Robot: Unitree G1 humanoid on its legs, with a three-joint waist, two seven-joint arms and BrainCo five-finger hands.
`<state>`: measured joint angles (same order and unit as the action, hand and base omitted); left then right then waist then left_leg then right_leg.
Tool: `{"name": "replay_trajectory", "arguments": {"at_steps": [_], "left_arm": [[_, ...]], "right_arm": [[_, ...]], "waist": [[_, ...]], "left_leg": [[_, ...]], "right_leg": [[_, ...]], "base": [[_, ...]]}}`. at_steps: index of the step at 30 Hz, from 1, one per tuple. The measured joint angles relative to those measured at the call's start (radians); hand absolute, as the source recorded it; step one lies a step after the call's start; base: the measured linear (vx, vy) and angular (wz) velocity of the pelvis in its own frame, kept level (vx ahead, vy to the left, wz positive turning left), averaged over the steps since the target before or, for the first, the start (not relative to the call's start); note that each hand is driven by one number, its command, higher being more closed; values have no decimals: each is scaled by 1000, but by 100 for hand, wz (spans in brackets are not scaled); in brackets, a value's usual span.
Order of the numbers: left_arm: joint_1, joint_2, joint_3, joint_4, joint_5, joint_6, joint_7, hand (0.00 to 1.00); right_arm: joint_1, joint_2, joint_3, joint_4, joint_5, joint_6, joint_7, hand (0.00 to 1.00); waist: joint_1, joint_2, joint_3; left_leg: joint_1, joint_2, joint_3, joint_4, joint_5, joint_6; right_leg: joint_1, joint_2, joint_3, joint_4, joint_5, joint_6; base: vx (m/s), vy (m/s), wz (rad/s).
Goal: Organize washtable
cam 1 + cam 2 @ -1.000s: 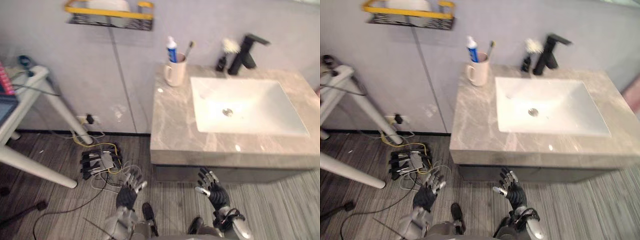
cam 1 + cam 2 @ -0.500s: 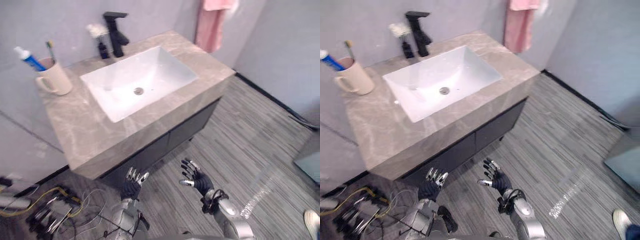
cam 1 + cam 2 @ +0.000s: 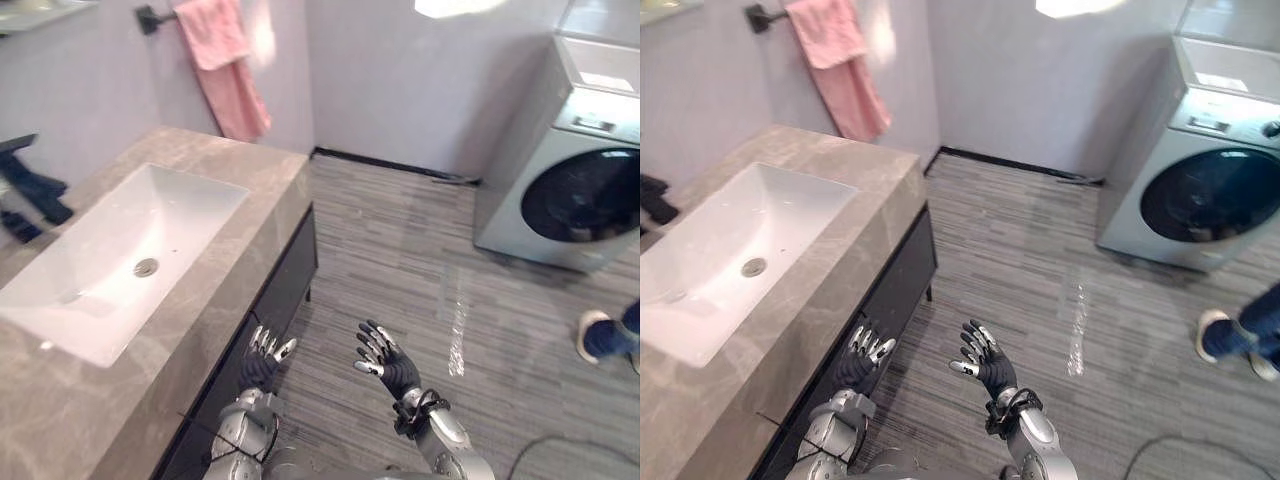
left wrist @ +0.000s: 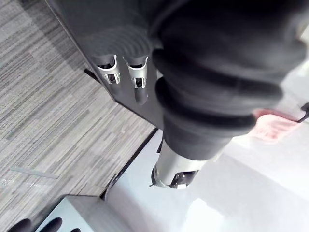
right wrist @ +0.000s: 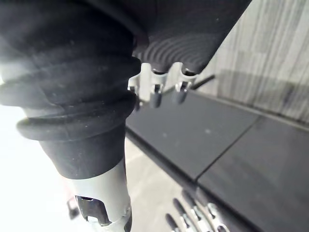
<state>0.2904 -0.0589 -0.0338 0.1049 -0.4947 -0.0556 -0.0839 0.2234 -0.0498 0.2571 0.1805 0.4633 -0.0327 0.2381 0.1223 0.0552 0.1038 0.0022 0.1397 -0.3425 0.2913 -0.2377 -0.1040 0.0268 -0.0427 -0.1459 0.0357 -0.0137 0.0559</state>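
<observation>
Looks finished: nothing grasped, toothpaste and toothbrush already in cup. Marble desk (image 3: 245,250) off to left, with white sink (image 3: 120,240) and black faucet (image 3: 28,185) at far edge. Left hand (image 3: 262,362) low, just beside dark cabinet front (image 3: 288,280), fingers straight, empty. Right hand (image 3: 388,366) over floor, fingers spread, empty. Pink towel (image 3: 228,70) on wall. Washing machine (image 3: 570,180) and person's shoe (image 3: 598,335) to right, well apart. Probably will keep turning right, away from desk, with hands low.
</observation>
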Motion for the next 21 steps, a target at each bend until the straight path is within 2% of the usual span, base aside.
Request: {"name": "replay_trajectory", "arguments": {"at_steps": [2, 6, 9, 12, 14, 15, 16, 17, 18, 19, 20, 21], "left_arm": [[-8, 3, -18, -4, 2, 1, 2, 0], [15, 15, -20, -47, 10, -11, 5, 0], [18, 9, -30, -62, 34, -21, 26, 0], [33, 1, -39, -61, 34, -21, 35, 0], [40, 1, -49, -60, 34, -21, 42, 0], [43, 3, -56, -55, 34, -21, 42, 0], [53, 9, -57, -52, 34, -20, 43, 0], [61, 9, -56, -51, 34, -19, 43, 0], [58, 16, -60, -49, 34, -18, 43, 0], [55, 26, -60, -49, 34, -19, 44, 0], [50, 46, -56, -40, 34, -19, 44, 0], [43, 46, -46, -18, 35, -18, 45, 0]], "right_arm": [[4, 11, -12, 17, 15, 0, -12, 0], [19, 42, -12, 64, 91, -1, -23, 0], [31, 61, -9, 99, 159, 5, -23, 0], [48, 56, -13, 113, 159, 13, -21, 0], [61, 49, -33, 113, 143, 14, -19, 0], [68, 50, -56, 114, 124, 14, -20, 0], [67, 48, -73, 110, 101, 15, -19, 0], [65, 42, -83, 107, 83, 15, -19, 0], [53, 53, -121, 101, 61, 12, -21, 0], [44, 54, -146, 100, 51, 12, -22, 0], [37, 76, -173, 82, 36, 10, -24, 0], [38, 84, -189, 57, 34, 1, -32, 0]], "waist": [[2, -23, -3], [4, -45, -27], [4, -57, -35], [1, -56, -34], [-5, -55, -35], [-13, -58, -34], [-17, -69, -32], [-24, -66, -33], [-36, -45, -28], [-39, -53, -30], [-51, -65, -32], [-60, -71, -34]], "left_leg": [[21, -40, 51, -12, 0, 0], [44, -73, 104, -14, 0, 0], [48, -69, 169, -13, -13, 22], [59, -52, 244, -13, -32, 37], [62, -33, 302, -10, -75, 42], [60, -23, 337, -4, -104, 39], [61, -19, 398, 4, -105, 40], [62, -12, 431, -10, -104, 41], [67, 13, 529, -41, -83, 60], [79, 15, 583, -52, -77, 57], [105, 8, 666, -69, -75, 59], [158, -5, 744, -86, -76, 60]], "right_leg": [[12, -45, 36, -36, 32, 27], [18, -79, 69, -60, 54, 35], [-15, -74, 130, -60, 72, 49], [-49, -51, 198, -61, 102, 40], [-81, -26, 248, -61, 115, 40], [-105, -12, 281, -69, 126, 28], [-127, -14, 258, -96, 100, -45], [-134, -21, 194, -97, 72, -124], [-181, -53, -2, -67, 29, -188], [-213, -81, -117, -11, 21, -164], [-245, -146, -332, 149, -8, -165], [-234, -207, -490, 294, -43, -195]], "base": [[-3, 308, -51], [-16, 177, -43], [-50, 120, -53], [-85, 76, -91], [-107, 64, -93], [-226, 88, -118], [-234, 85, -133], [-248, 80, -183], [-138, 37, -172], [-92, 17, -216], [37, -13, -200], [88, -3, -226]]}}
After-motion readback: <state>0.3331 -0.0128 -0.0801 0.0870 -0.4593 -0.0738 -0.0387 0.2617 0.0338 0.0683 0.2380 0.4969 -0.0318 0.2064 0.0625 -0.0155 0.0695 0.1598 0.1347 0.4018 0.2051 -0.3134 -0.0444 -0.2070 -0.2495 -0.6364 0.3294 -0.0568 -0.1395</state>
